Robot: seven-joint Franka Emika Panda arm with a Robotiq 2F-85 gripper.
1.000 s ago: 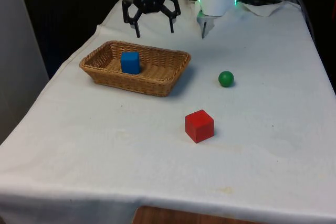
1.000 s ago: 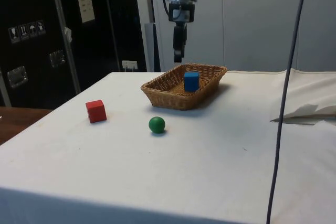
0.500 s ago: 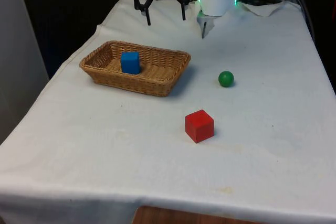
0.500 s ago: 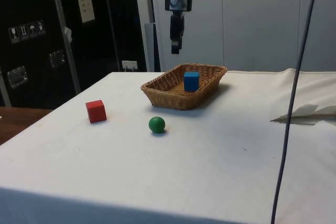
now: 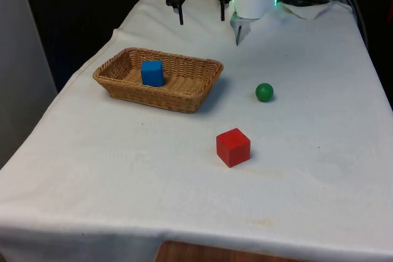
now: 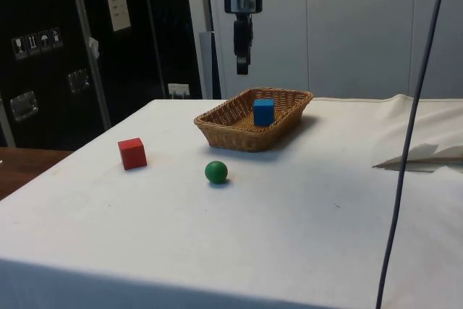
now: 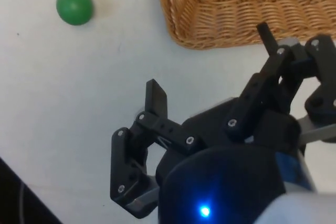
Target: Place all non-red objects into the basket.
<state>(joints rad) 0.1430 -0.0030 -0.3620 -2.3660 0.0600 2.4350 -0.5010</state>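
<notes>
A blue cube (image 5: 152, 72) lies inside the wicker basket (image 5: 184, 93) on the front view's left; the side view shows the blue cube (image 6: 264, 111) in the basket (image 6: 231, 129) too. A green ball (image 5: 264, 92) rests on the cloth to the basket's right, and a red cube (image 5: 233, 147) sits nearer the front edge. My gripper (image 5: 201, 18) hangs open and empty, high above the table behind the basket's far rim. In the side view the gripper (image 6: 242, 69) is well above the basket. From the wrist, the green ball (image 7: 75, 6) and the basket's corner (image 7: 220, 19) lie far below the open gripper (image 7: 210, 59).
Crumpled white cloth (image 5: 307, 5) lies at the far right corner beside the arm's base. A cable (image 6: 405, 142) hangs down in the side view's foreground. Open cloth stretches between the ball (image 6: 216, 172), the red cube (image 6: 132, 153) and the table's edges.
The gripper has risen and moved away from the basket toward the front view's right, staying open. The cube, ball and basket have not moved.
</notes>
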